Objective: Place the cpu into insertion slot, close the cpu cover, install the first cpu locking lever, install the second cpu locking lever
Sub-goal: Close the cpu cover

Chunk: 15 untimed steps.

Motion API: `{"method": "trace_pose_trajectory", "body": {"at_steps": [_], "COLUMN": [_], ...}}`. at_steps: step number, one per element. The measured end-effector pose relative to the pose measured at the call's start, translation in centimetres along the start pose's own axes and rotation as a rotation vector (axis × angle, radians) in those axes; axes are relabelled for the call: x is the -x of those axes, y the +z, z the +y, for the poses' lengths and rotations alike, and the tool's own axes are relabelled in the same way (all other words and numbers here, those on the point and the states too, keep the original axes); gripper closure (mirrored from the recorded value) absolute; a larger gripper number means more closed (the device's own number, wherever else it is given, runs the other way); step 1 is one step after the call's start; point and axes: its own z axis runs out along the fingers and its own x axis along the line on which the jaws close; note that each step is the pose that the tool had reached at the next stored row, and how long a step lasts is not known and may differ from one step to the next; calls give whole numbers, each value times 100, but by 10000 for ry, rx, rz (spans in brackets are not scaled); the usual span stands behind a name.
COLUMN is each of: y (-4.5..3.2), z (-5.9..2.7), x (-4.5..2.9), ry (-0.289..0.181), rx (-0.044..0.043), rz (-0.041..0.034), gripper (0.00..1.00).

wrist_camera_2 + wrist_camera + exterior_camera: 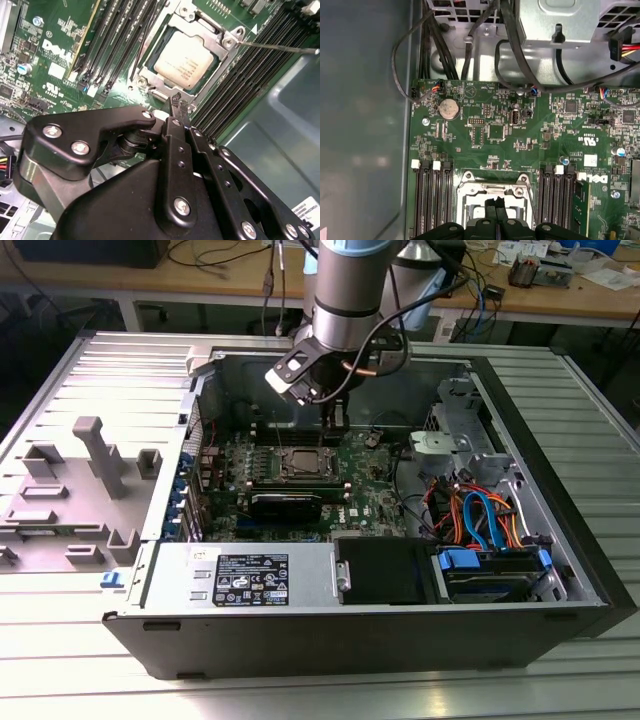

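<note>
The cpu [184, 62], a grey metal square, lies in the insertion slot [146, 80] on the green motherboard [50, 55]. The silver cpu cover [214, 46] lies flat around it like a frame. A thin metal locking lever [277, 47] sticks out free from the socket's corner. My gripper [178, 105] hovers just beside the socket, its black fingers pressed together with nothing between them. In the first wrist view the gripper [494, 202] hangs over the socket's frame [492, 187]. The exterior view has the gripper [338, 422] above and just behind the socket [305, 465].
Black memory slots [250, 70] run along both sides of the socket. A long black block [287, 505] sits in front of it. The case holds a power supply [245, 575], coloured cables [480, 515] and a drive cage [455, 440]. A grey fixture [95, 460] stands outside, at the exterior view's left.
</note>
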Motion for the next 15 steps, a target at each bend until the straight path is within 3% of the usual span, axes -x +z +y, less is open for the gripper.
{"method": "trace_pose_trajectory", "body": {"at_steps": [9,15], "y": [39,98], "z": [-199,-254], "x": [-9,-11], "ry": [-68,-374], "rx": [-1,-3], "rz": [-1,-9], "gripper": [89,89]}}
